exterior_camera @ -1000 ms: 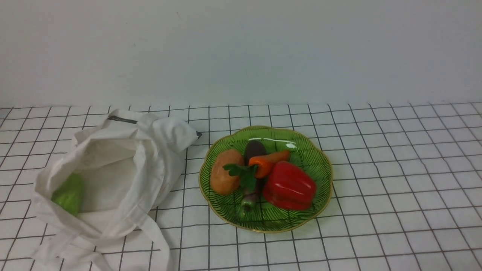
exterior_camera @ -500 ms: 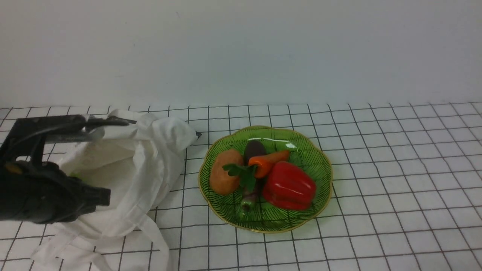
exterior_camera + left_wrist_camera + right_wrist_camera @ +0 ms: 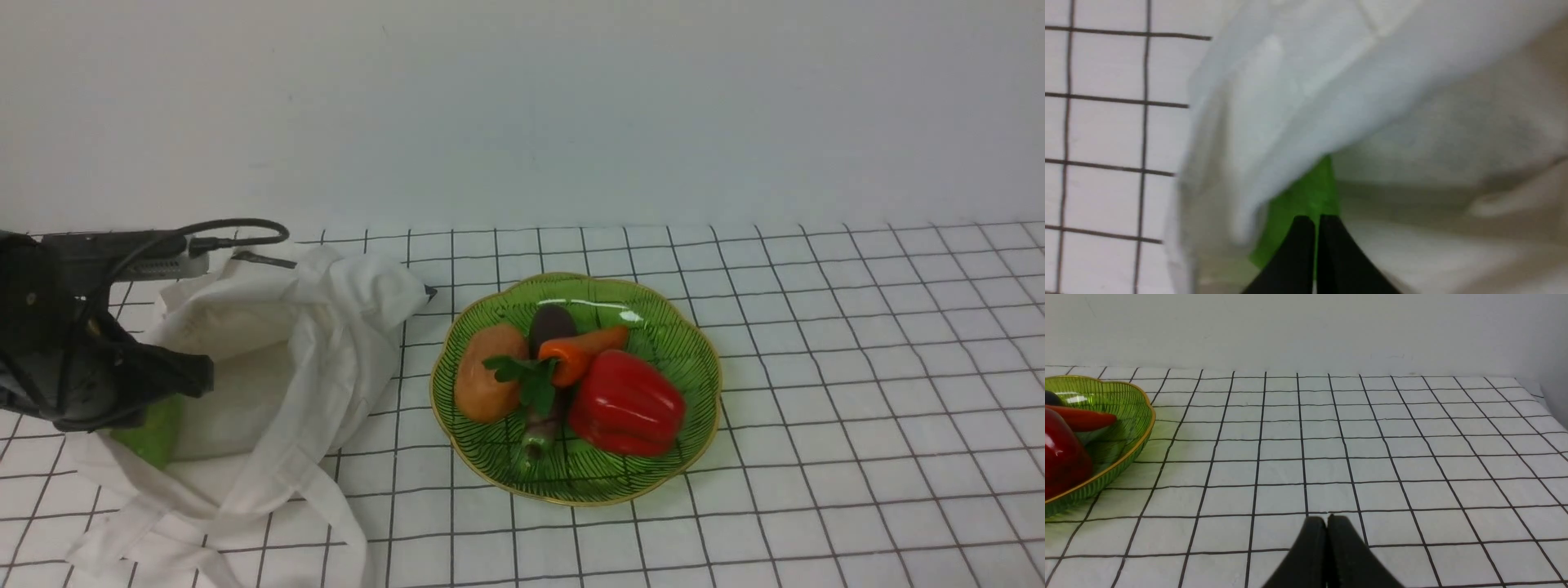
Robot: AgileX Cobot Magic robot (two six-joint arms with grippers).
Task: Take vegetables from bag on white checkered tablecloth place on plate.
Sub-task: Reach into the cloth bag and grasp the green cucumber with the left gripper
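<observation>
At the left of the scene, the large soft white cloth bag (image 3: 326, 367) lies on the white checkered tablecloth (image 3: 857, 392), its mouth gaping toward the near side and its long straps (image 3: 339, 514) trailing on the cloth. The light green, glossy, oblong toy vegetable (image 3: 155, 433) sits inside the bag, by the left part of its opening. Over that side reaches the left gripper (image 3: 1316, 222), its dark fingers closed together and overlapping the vegetable in the wrist view; whether they touch it I cannot tell.

To the right of the bag and apart from it stands the round green glassy plate (image 3: 694, 359) with a scalloped gold rim. On it lie a brown, rounded toy vegetable (image 3: 487, 376) at the left, a dark purple, long one (image 3: 551, 322), an orange carrot with green leaves (image 3: 600, 339) across that one, and a glossy red bell pepper (image 3: 629, 404) at the right. The right gripper (image 3: 1327, 518) has its fingers closed, above the tablecloth.
</observation>
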